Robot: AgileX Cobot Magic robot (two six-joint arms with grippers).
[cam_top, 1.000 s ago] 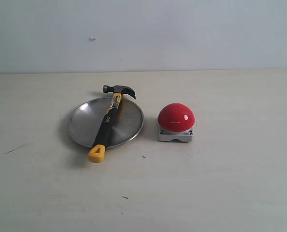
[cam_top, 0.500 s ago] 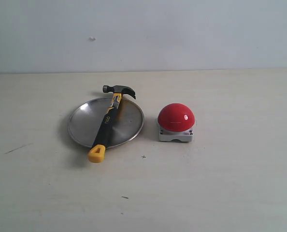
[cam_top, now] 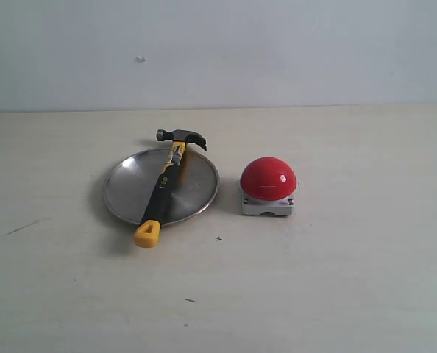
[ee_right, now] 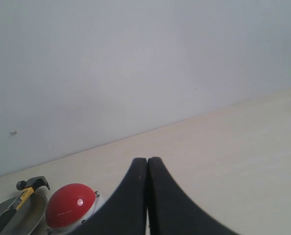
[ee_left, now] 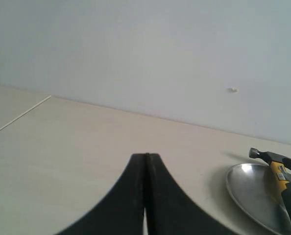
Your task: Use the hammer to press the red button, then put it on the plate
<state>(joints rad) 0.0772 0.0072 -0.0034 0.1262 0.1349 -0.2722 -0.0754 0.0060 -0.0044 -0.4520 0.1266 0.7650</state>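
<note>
- Left jaws: nearest in the left wrist view. The two black fingers (ee_left: 128, 196) are pressed together with only a thin seam between them. They pinch nothing and touch nothing.
- Right jaws: the same in the right wrist view. The black fingers (ee_right: 131, 196) are closed tip to tip and hold nothing.
- Table (cam_top: 336, 279): pale and matte. A few small dark specks (cam_top: 190, 300) lie on the part toward its near edge.
- Hammer (cam_top: 163, 185): it lies flat and slantwise across the plate. Its yellow end sticks out over the plate's near rim, pointing toward the table's near edge. The black handle crosses the plate's middle.
- Plate (cam_top: 126, 187): round, shiny silver. It sits flat on the table, closer to the far edge than to the near part in view. The left wrist view shows it ahead of the left jaws and off to one side, well apart from them.
- Button (cam_top: 268, 179): a glossy red dome on a square grey-white base. It stands just beside the plate's right rim with a narrow strip of table between them, and it is clear of the hammer. In the right wrist view it sits ahead of the right jaws, apart from them.
- Hammer head: dark metal, past the plate's far rim, toward the table's far edge. Whether it rests on the table I cannot tell.
- Wall (cam_top: 277, 51): plain and pale, rising behind the far edge, with one small mark (cam_top: 140, 59) on it.
</note>
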